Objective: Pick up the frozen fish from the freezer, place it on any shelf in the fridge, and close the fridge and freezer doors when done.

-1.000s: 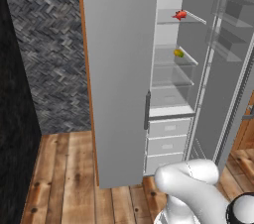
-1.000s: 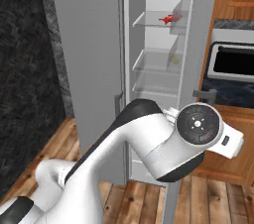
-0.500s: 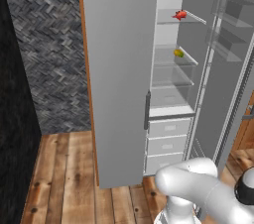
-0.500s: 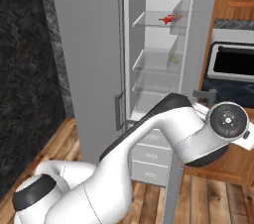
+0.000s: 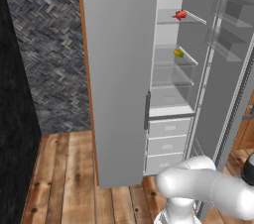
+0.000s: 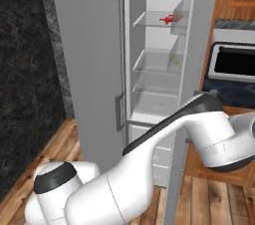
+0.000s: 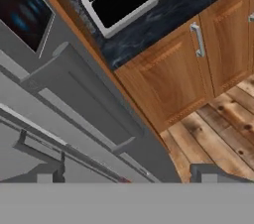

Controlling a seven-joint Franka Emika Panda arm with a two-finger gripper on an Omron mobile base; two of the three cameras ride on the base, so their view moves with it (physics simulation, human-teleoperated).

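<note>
The fish [image 5: 180, 15] already lies on the top glass shelf [image 5: 166, 18] of the open compartment, above a small yellow-green item [image 5: 178, 53]. By my reading this is the fridge side, so what's left is the doors. The narrow door [image 5: 119, 69] on the left looks shut, though you should check that. The wide door [image 5: 233, 79] stands swung out to the right.

The end effector [image 7: 126, 178] is empty, its fingers spread wide apart. It looks along the outer face of the wide door, past the dark screen [image 7: 22, 12] and the bar handle [image 7: 94, 104], toward the wooden cabinets [image 7: 168, 79].

To do this step well:
- Get the hand round behind the door's outer face, on the side away from the shelves, before you push.
- Push near the free edge or on the handle, not close to the hinge.
- Follow the door's arc; don't shove straight ahead.
- Keep the elbow out of the opening so the door doesn't pinch it against the shelves.

Against the earlier frames, the arm has swung rightward. In the right base view its big round joint has gone from mid-picture to the right edge. In the left base view the forearm now reaches toward the lower right. The fish, the shelves and both doors sit as before, and the base hasn't driven.
</note>
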